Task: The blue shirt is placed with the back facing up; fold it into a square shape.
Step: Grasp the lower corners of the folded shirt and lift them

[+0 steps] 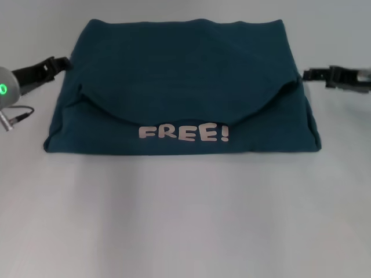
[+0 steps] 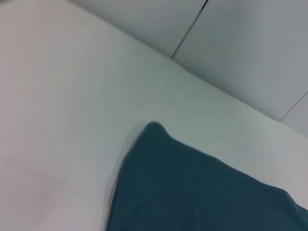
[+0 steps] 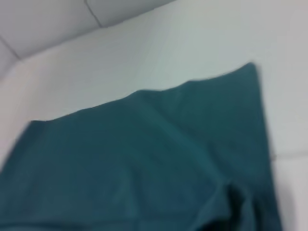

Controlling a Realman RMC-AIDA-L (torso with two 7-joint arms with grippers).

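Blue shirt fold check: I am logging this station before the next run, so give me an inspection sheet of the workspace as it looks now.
Surface: white table, bare in front of the shirt.
Job's things: blue shirt lies folded into a rough rectangle; a curved flap overlaps the front layer above the white print FREE!.
Clutter: nothing seen.
Grippers: left gripper at the shirt's left edge, right gripper off its right edge; neither visibly holds cloth.
Cables: one thin cable at the left arm.
Surroundings: pale wall panels with seams behind the table.
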